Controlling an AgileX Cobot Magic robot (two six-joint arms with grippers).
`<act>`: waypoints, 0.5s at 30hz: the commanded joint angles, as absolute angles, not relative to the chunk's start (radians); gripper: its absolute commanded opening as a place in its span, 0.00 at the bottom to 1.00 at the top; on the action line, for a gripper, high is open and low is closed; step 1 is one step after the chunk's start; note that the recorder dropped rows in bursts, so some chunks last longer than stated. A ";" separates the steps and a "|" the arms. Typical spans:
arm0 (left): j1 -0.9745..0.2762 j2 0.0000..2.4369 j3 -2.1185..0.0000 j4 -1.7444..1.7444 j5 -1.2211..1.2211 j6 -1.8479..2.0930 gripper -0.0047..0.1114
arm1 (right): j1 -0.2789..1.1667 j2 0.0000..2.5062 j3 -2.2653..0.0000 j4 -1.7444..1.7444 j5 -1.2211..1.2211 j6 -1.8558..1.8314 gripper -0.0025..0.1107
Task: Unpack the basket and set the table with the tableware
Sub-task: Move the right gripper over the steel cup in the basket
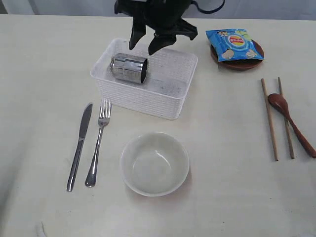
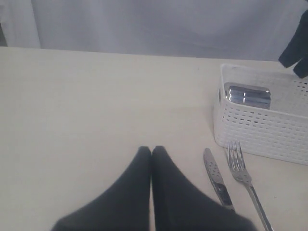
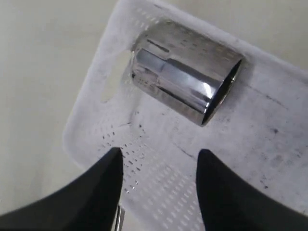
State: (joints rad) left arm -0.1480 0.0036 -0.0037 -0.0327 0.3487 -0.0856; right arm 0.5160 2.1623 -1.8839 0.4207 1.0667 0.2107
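Exterior view: the cup (image 1: 129,68) lies on its side at the left end of the basket (image 1: 168,106), long axis along the basket, mouth toward its open middle, just below the right hand (image 1: 143,48), which is released and empty. Left wrist view: the left hand (image 2: 151,153) is clenched over the bench (image 2: 86,96), well apart. Right wrist view: the basket's end wall seems tight behind the cup's base.

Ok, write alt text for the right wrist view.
A steel cup lies on its side in a white basket, nothing else in the basket in this view. The right gripper hovers above the basket, jaws apart and empty. Cream table shows beside the basket.
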 commanded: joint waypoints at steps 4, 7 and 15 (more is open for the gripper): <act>-0.153 0.000 0.000 -0.032 0.347 -0.083 0.04 | 0.516 2.250 -1.900 0.406 1.037 0.242 0.43; -0.153 0.000 0.000 -0.032 0.347 -0.083 0.04 | 0.513 2.269 -1.900 0.406 0.985 0.221 0.43; -0.153 0.000 0.000 -0.032 0.347 -0.083 0.04 | 0.412 2.286 -1.900 0.394 0.939 0.221 0.43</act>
State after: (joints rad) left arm -0.1480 0.0036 -0.0037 -0.0327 0.3487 -0.0856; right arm 0.4515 2.2782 -1.8928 0.4076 0.9412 0.2340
